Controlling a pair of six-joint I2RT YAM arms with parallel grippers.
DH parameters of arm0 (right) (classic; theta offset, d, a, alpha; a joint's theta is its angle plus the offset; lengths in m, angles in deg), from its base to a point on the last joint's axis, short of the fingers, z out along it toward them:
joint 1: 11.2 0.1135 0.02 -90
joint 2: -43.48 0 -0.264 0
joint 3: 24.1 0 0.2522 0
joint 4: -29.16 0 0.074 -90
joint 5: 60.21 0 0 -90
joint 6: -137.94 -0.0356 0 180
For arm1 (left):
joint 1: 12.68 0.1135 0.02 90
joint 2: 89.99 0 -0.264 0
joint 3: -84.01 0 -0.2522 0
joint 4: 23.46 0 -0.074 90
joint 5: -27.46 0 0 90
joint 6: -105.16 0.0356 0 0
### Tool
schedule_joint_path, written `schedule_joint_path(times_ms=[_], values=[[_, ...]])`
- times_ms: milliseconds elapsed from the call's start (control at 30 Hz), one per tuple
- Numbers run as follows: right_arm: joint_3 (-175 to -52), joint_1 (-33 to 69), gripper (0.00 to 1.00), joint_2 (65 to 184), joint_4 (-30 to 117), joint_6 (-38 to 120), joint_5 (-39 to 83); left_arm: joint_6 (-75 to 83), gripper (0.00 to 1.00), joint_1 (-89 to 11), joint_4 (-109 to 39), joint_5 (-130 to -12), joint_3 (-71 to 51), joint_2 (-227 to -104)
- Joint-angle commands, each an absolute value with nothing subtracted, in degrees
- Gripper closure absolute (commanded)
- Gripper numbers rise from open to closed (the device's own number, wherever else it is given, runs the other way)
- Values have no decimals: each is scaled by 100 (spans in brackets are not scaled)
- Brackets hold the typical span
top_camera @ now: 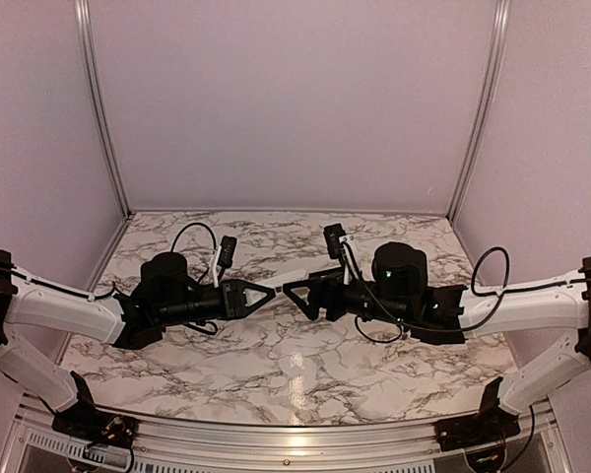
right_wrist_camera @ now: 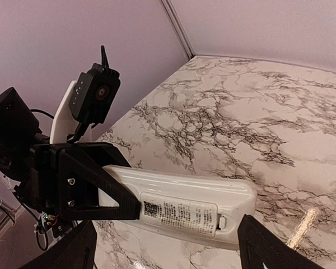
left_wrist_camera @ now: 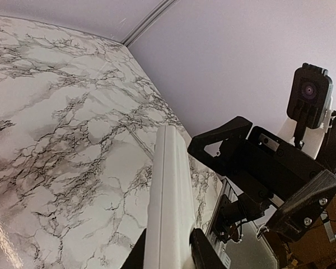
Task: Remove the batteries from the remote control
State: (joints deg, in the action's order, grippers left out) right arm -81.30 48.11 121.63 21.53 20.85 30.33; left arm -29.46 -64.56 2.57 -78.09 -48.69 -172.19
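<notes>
I see the marble worktop (top_camera: 276, 365) with the left arm (top_camera: 69, 310) and the right arm (top_camera: 532, 301) reaching toward each other above its middle, well away from all edges. My left gripper (top_camera: 266, 296) is narrow and clamps one end of the white remote control (right_wrist_camera: 185, 207), which hangs in the air, its back turned to the right wrist camera. My right gripper (top_camera: 291, 292) stands wide, one finger (right_wrist_camera: 269, 246) by the free end and the other by the held end; contact I cannot tell. The back cover carries a printed label (right_wrist_camera: 179, 214) and is closed.
</notes>
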Motion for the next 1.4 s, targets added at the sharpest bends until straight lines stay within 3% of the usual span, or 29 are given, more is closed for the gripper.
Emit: schedule_joint_path(times_ms=[0,1367], values=[[-8417,4862,15,12281,1953,2009,2885,-2950,100,-6479,519,-7862,-4931,-17208],[-8564,4857,15,12672,2190,1937,3176,-2922,100,-6472,703,-7875,-5065,-17034]])
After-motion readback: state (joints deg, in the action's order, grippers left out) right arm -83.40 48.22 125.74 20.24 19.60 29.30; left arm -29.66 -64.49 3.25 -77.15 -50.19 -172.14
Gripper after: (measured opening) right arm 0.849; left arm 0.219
